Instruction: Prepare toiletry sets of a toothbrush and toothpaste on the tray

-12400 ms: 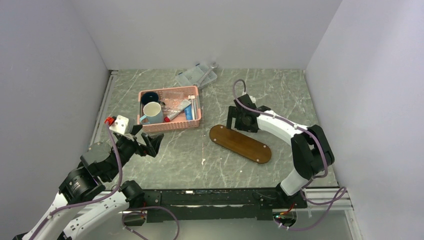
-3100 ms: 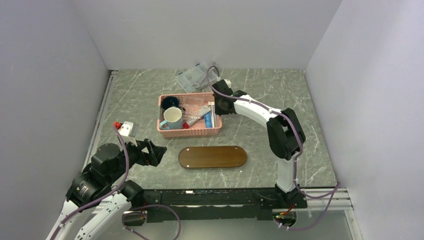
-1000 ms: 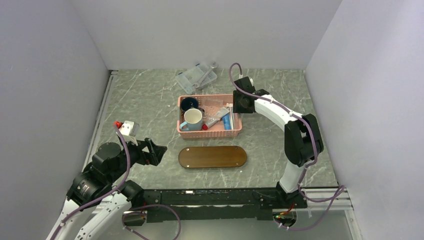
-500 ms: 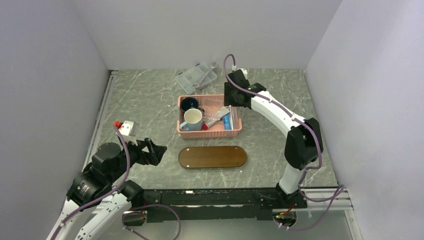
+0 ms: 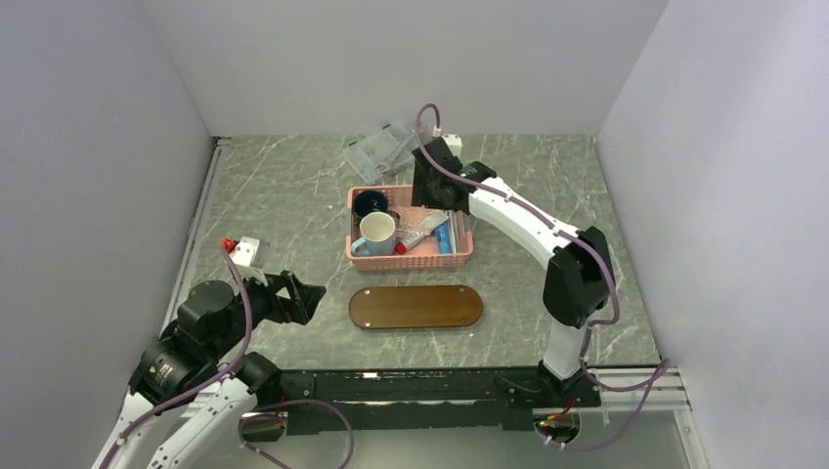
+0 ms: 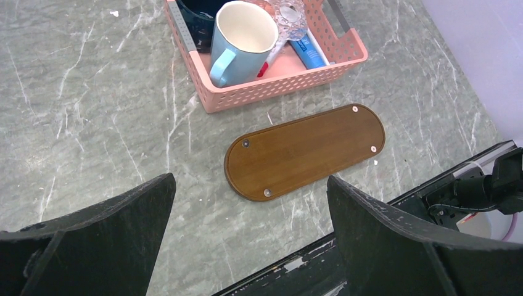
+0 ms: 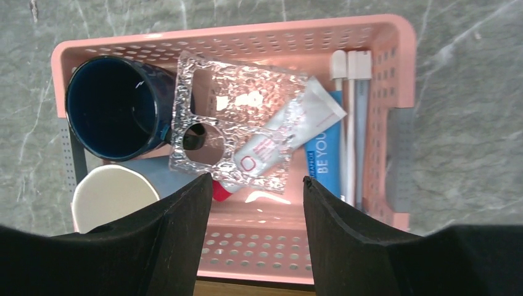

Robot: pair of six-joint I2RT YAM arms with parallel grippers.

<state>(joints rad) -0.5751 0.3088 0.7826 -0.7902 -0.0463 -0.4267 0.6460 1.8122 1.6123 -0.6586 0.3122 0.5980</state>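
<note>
The dark-brown oval tray (image 5: 415, 307) lies bare on the table in front of the pink basket (image 5: 411, 258). In the right wrist view the basket (image 7: 234, 34) holds a bright blue toothpaste tube (image 7: 324, 157). Beside it a paler tube with a red cap (image 7: 280, 139) lies partly under a clear plastic piece. Two white toothbrushes (image 7: 351, 123) lie along the basket's right wall. My right gripper (image 7: 256, 180) hovers open above the basket, with nothing between its fingers. My left gripper (image 6: 250, 179) is wide open and empty, raised at the near left, apart from the tray (image 6: 305, 151).
A dark blue mug (image 7: 114, 114) and a light mug (image 6: 243, 31) stand in the basket's left half. A clear plastic holder piece (image 7: 234, 117) lies over the middle. A clear plastic box (image 5: 383, 151) sits at the back of the table. Walls close in on three sides.
My right gripper has left the basket's back right corner, started closing and swung left, over the basket's back edge. The basket, the tray and the left arm have stayed put.
</note>
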